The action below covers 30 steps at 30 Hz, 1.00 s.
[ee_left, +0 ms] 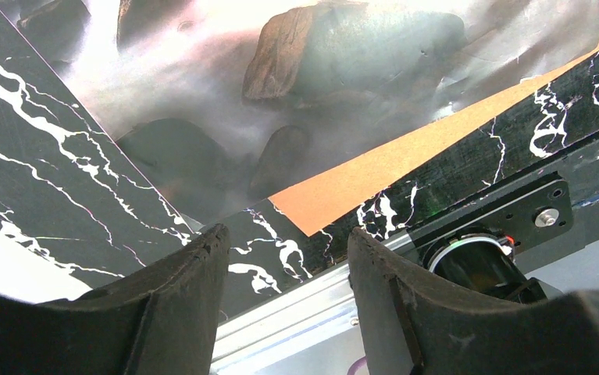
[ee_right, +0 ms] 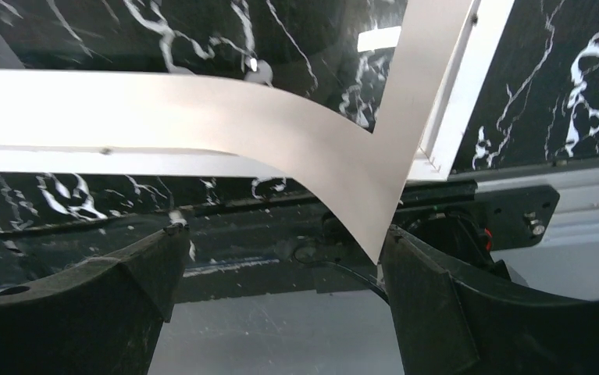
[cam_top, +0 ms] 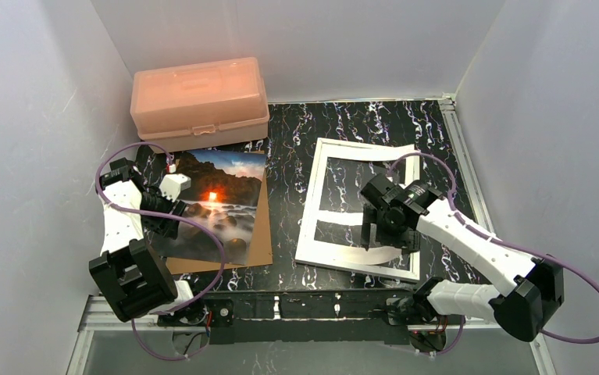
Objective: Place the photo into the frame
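Left wrist view has the left gripper (ee_left: 284,242) low over the table (ee_left: 46,156), its jaws moderately apart with nothing between them. The photo (ee_left: 319,62) lies flat just ahead, its near corner close beyond the tip of one finger. The print is glossy, with dark rounded rocks under a strong glare. It rests on a plain brown board (ee_left: 374,172) whose corner sticks out past the photo's near edge. The tabletop is black with white marble veins.

Right wrist view shows the right gripper (ee_right: 280,234) with its jaws wide apart. The frame (ee_right: 468,78) lies flat on the table beyond them, a thin white rectangle with a stepped rail. A thin white sheet (ee_right: 280,125) with a cut-out window curls up off the frame. Its lifted corner meets the tip of one finger (ee_right: 421,281); the other finger is well clear of it.

From above, the left arm is folded at the table's left side, its wrist bent in over the photo's left edge. The right arm runs out to the right, then doubles back, with the gripper pointing down over the frame's near half. A pink plastic box (cam_top: 200,101) stands at the back, just behind the photo.
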Motion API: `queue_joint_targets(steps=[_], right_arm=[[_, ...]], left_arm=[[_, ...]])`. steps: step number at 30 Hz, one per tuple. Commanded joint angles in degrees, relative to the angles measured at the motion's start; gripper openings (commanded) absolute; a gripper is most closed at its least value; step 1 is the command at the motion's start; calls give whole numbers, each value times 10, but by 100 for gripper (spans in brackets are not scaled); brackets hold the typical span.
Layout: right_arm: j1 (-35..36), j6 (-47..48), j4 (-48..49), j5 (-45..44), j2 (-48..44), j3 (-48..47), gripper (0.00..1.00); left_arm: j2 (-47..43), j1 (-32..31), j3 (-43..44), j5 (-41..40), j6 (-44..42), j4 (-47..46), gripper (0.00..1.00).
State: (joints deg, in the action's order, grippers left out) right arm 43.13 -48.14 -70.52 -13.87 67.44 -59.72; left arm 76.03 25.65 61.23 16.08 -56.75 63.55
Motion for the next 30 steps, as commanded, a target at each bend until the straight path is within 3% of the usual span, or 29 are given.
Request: queue_joint_targets(steps=[1, 6, 13, 17, 24, 30], right_arm=[[-5, 2, -19, 31, 0, 29, 99], [-5, 13, -50, -14, 39, -67, 99], [-6, 0, -66, 35, 49, -16, 99], [-22, -8, -103, 11, 76, -51, 99], [-34, -8, -68, 50, 78, -40, 99], [-43, 15, -82, -19, 124, -106, 99]], left_arm=[[-18, -2, 0, 24, 0, 26, 56], [-25, -2, -10, 28, -2, 29, 56], [-37, -2, 4, 31, -2, 40, 62], [-40, -3, 4, 39, 1, 44, 64], [-54, -3, -6, 38, -10, 49, 66], [-48, -3, 25, 73, -3, 88, 66]])
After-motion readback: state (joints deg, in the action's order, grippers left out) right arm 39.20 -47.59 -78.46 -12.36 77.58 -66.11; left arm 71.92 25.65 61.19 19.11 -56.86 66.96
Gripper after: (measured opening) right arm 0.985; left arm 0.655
